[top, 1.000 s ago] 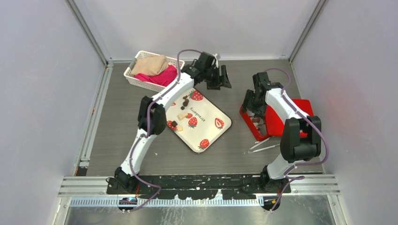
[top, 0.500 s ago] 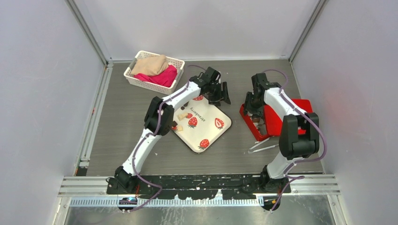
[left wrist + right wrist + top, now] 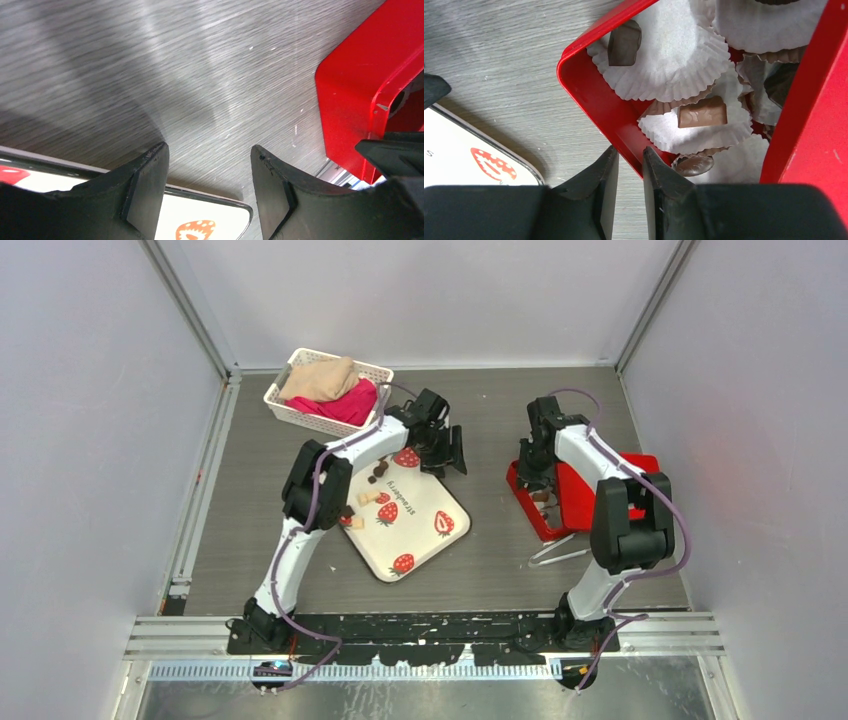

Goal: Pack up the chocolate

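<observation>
1. White tongs (image 3: 560, 557) lie on the grey table (image 3: 250, 540) at lower right of the overhead frame, just beside the near corner of the red box (image 3: 594, 100), with neither arm touching them
2. A strawberry-print tray (image 3: 420, 540) sits left of centre, turned corner-on to the camera; loose chocolate (image 3: 380, 471) lies scattered along its upper-left side, dark lumps too small to show a heading
3. The left gripper (image 3: 207, 150) hangs just past the tray's far right corner, its jaws set wide with only bare table between them, holding nothing but pushing the tray's edge left and nearer with a finger
4. The right gripper (image 3: 626, 167), centre right overhead, stands over the red box's left wall with jaws set narrow and the wall's rim running into the slim gap; whether the pads pinch it cannot be told
5. Inside the box, more chocolate rests in white paper cups (image 3: 664, 65): a dark squarish piece at upper centre of the wrist view, its long side running up the frame; a lighter bar at centre right, its long axis lying across the frame; and a rounded lump just below, half tucked under a cup
6. A white basket (image 3: 290, 410) of beige and pink cloths (image 3: 330, 385) sits at upper left, apart from both grippers
</observation>
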Available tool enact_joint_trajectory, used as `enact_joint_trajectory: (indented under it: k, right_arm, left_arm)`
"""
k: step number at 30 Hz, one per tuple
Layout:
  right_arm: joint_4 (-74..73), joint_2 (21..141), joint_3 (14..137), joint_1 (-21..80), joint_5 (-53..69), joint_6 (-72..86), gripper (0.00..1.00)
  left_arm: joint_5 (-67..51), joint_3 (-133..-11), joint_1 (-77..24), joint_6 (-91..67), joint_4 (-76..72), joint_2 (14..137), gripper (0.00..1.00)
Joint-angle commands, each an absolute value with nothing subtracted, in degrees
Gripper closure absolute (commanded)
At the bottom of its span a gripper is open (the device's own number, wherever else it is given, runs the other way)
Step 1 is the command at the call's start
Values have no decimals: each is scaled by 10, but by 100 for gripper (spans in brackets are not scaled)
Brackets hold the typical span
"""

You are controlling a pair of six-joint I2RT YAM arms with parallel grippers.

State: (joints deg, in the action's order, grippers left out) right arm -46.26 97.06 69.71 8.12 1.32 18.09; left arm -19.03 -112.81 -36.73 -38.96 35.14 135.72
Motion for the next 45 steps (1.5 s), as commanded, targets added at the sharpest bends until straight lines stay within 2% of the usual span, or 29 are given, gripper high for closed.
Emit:
enact_joint_trajectory:
  k: [1,11,22,29,32,36,42,45]
  right_arm:
    - [-453,976,724,106,27,172,72]
    - [-439,1037,788,170,28,188,87]
    - [-455,1157,943,229,34,186,87]
    - [-472,1180,1009,241,42,199,75]
    - [-490,1172,1038,241,40,197,60]
    - [-516,1155,1075,241,24,193,52]
    - [-513,1072,1070,219,-55,217,51]
    - [-495,994,1006,163,-82,248,51]
  left_arm:
    - [-152,-1072,-347,-352,403,1305,38]
    - [-145,-973,-331,-332,398,1182,37]
    - [-149,-969,-329,-337,412,1143,34]
    - [-146,-976,-316,-335,427,1128,33]
    - [-146,-976,-312,-333,429,1122,32]
    - [-155,-982,-311,-332,429,1125,32]
    - [-176,-998,-311,-334,424,1134,31]
    - [-176,-1016,-321,-319,431,1135,31]
